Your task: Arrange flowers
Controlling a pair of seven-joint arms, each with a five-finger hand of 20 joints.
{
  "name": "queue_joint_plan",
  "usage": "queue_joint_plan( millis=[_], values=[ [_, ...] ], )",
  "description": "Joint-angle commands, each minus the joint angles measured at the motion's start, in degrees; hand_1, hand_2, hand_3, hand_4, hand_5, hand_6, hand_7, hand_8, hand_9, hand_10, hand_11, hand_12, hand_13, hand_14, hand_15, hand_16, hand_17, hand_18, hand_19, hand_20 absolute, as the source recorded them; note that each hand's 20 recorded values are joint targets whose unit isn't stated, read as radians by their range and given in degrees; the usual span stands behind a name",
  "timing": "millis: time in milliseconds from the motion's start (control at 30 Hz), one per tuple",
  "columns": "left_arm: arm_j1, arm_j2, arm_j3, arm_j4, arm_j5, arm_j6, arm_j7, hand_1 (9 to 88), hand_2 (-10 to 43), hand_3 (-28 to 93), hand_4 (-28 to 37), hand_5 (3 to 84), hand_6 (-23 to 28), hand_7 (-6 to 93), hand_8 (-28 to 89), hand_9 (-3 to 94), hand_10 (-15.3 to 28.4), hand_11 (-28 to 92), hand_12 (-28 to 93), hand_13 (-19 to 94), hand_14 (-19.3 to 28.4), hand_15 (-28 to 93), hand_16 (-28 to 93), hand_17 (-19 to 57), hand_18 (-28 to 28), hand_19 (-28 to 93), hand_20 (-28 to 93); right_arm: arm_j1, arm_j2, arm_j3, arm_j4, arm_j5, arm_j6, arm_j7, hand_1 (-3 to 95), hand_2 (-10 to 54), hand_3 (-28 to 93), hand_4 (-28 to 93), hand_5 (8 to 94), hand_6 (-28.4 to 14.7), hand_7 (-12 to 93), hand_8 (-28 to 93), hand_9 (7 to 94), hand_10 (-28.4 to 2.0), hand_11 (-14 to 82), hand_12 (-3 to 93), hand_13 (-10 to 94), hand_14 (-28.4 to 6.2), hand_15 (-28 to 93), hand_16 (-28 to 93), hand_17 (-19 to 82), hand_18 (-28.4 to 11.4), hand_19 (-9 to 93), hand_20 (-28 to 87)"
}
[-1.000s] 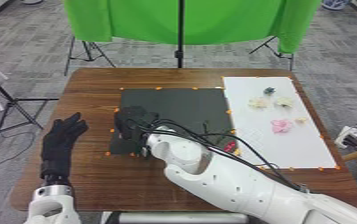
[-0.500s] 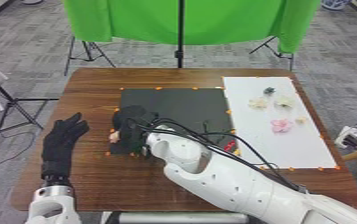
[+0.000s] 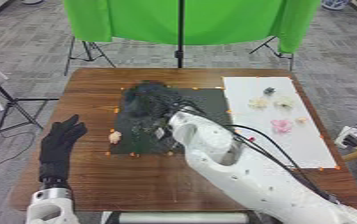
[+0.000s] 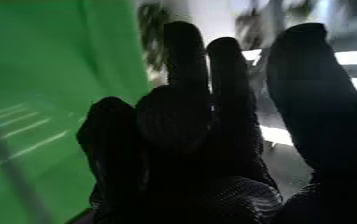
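Flowers are split between two spots on the brown table (image 3: 121, 185), the biggest thing in reach, with a green cloth (image 3: 192, 22) hanging beyond its far edge. Right arm (image 3: 232, 172) is the big obstacle here: it slants in from the bottom right, over the near right part of the black mat (image 3: 134, 145), and its black cables (image 3: 277, 152) loop across the near left part of the white sheet (image 3: 303, 155).

The right hand (image 3: 148, 100) is over the far left part of the mat, kinda smeary in the head view. Wrist view has its fingers (image 4: 185, 60) mostly extended, thumb (image 4: 303, 90) standing well off them, so I'd call it fairly wide, nothing gripped that I can spot. Left hand (image 3: 62, 137) is off to the left of the mat, fingers loose and pretty straight.

Now the blooms. Pink flower (image 3: 282, 125) is on the sheet, well right of the right hand, with two cream flowers (image 3: 284, 102) farther up. The peach flower (image 3: 115, 137) sits at the mat's left edge, between the hands, nearer the robot than the right hand and apart from both. Dark blue flower (image 3: 269, 91) is beyond the cream pair, and a tiny pale orange flower (image 3: 301, 120) is just beside the pink one. Smallest are the orange tape bits (image 3: 195, 88) dotted round the mat and sheet.
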Motion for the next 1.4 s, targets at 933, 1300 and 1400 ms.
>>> queue_joint_plan(
  millis=[933, 1300, 1400],
  values=[
    [0.81, -0.31, -0.53, -0.07, 2.01, -1.92, -2.28, 17.8, 2.3, 67, -28.3, 46.3, 4.6, 12.8, -7, 44.9, 14.1, 23, 12, 32, 18.3, 36, -3, 2.4, 13.9, 16, 22, -32.5, 24.35, 42.25, -3.96, 2.28, -20.74, 14.75, 36.0, -9.5, 71, -24, 46.2, 0.5, 13, -8, 50.3, -16.4, 14.5, 23.9, 68, -11.5, 73, 33, 51, -17.2, 93, 55],
    [1.56, -1.07, -0.66, -0.46, 2.02, -1.38, -2.22, 18.9, 1.6, 67, -28.3, 46.4, 4.7, 12.8, -7, 44.9, 14.1, 23, 12, 32, 18.3, 36, -3, 2.4, 13.9, 16, 22, -34.05, 24.52, 37.56, -0.45, -0.83, -4.59, 8.22, 51.1, -9.5, 65, -27, 68.2, 3.5, 23, 2, 77.9, -9.3, 18.2, 38.3, 77, -6.0, 73, 35, 59, -13.3, 93, 62],
    [1.63, -1.19, -0.76, -0.58, 2.05, -1.26, -2.43, 19.1, 1.4, 67, -28.3, 46.4, 4.6, 13.0, -7, 44.9, 14.1, 23, 12, 32, 18.3, 36, -3, 2.4, 13.9, 16, 22, -32.44, 24.86, 37.55, -0.83, -1.19, -2.0, 7.89, 58.1, -9.5, 61, -26, 78.5, 3.6, 25, 7, 88.8, -7.2, 13.7, 46.1, 83, -3.5, 72, 35, 63, -12.4, 93, 64]
  ],
)
